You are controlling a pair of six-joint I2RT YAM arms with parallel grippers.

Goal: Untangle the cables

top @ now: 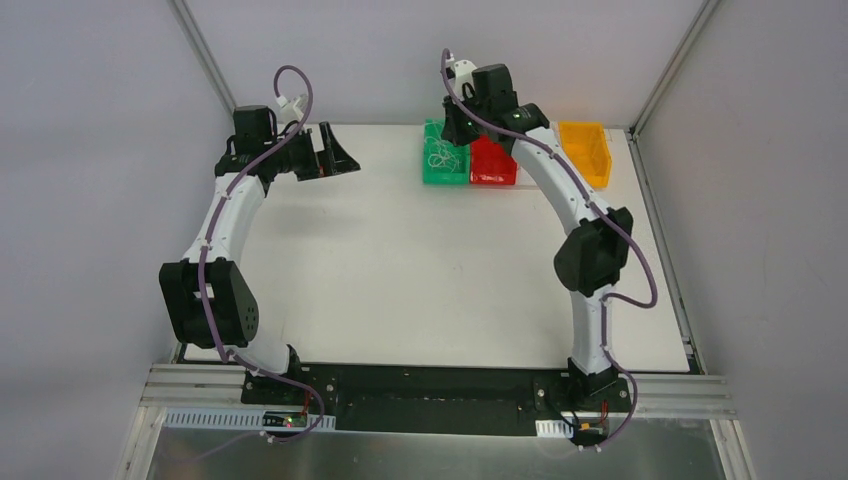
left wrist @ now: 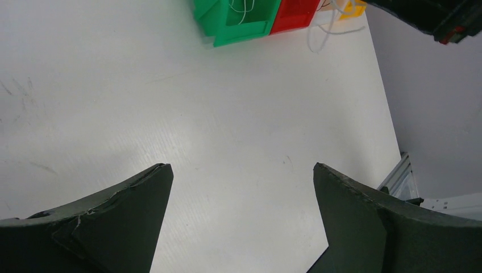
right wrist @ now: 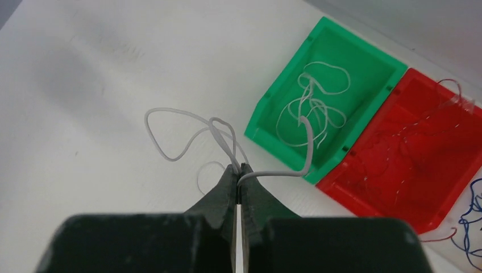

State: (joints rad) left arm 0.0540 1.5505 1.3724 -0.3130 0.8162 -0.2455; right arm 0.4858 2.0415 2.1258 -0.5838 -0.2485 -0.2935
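Observation:
In the right wrist view my right gripper [right wrist: 237, 168] is shut on a whitish-grey cable [right wrist: 170, 110]. The cable loops out to the left over the white table, and its other end curves right to the edge of the green bin [right wrist: 282, 79]. More whitish cables [right wrist: 310, 108] lie curled inside that bin. Thin red wires [right wrist: 420, 125] lie in the red bin [right wrist: 398, 187], and a dark blue cable [right wrist: 469, 222] shows at the right edge. Seen from above, the right gripper [top: 455, 125] hangs over the green bin [top: 445, 175]. My left gripper [top: 335, 150] hovers at the far left, open and empty [left wrist: 242, 168].
Four small bins stand in a row at the table's far edge: green, red [top: 493, 165], white and orange-yellow [top: 585, 150]. The left wrist view shows the green bin [left wrist: 244, 28] and red bin [left wrist: 293, 14] across bare white table, with the table's right edge [left wrist: 392, 142] beyond.

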